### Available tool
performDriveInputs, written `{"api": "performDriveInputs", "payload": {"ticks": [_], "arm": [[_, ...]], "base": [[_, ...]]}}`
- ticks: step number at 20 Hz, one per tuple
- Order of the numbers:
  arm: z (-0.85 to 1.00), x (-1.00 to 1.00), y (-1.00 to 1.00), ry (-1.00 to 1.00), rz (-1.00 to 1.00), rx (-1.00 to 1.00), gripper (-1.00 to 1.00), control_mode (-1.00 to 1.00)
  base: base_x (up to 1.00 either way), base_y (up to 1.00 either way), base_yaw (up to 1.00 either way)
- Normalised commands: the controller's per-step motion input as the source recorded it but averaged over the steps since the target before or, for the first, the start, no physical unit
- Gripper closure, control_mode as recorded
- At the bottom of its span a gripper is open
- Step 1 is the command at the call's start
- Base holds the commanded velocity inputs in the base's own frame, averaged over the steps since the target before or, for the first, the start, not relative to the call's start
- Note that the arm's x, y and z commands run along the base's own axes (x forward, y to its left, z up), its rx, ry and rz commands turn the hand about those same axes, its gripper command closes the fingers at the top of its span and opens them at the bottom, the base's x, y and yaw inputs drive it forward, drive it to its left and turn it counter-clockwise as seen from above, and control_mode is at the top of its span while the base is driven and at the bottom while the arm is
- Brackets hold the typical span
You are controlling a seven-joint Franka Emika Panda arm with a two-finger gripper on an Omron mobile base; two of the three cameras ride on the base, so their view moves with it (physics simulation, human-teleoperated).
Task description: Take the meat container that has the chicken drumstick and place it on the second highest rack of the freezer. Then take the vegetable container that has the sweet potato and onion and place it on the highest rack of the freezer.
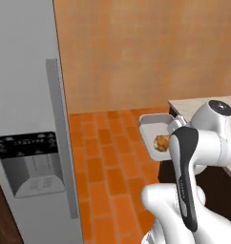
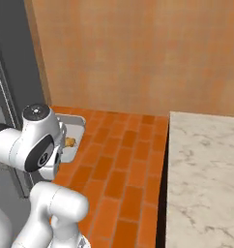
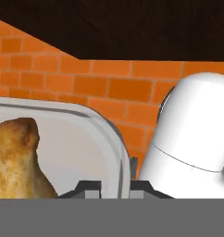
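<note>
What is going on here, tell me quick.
The robot arm is carrying the meat container with the chicken drumstick in it. Its tool is shut on the container's rim, and the tray hangs in the air above the orange tiled floor, off the marble counter. The freezer stands to the left with its door open, and nothing is on a rack yet.

Meat container (image 1: 151, 125): held above the floor (image 1: 108, 162), between the freezer (image 1: 26, 119) on the left and the tabletop (image 1: 198, 106) on the right. Chicken drumstick (image 1: 161, 141): inside the container. Hand (image 3: 115, 187): at the container's rim, one finger on each side of the wall. Freezer handle (image 1: 60, 138): along the door's right edge. Wall (image 1: 151, 52): behind all.
</note>
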Motion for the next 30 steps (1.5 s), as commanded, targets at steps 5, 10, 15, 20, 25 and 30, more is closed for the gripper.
{"api": "performDriveInputs", "payload": {"ticks": [5,10,15,20,25,30], "arm": [[0.0,0.0,0.0,0.0,0.0,0.0,1.0,1.0],[0.0,0.0,0.0,0.0,0.0,0.0,1.0,1.0],[0.0,0.0,0.0,0.0,0.0,0.0,1.0,1.0],[0.0,0.0,0.0,0.0,0.0,0.0,1.0,1.0],[0.0,0.0,0.0,0.0,0.0,0.0,1.0,1.0],[0.0,0.0,0.0,0.0,0.0,0.0,1.0,1.0]], "base": [[1.0,0.0,0.08],[1.0,-0.13,0.46],[1.0,-0.18,0.66],[0.96,-0.18,0.71],[0.26,-0.07,0.74],[0.03,0.0,0.7]]}}
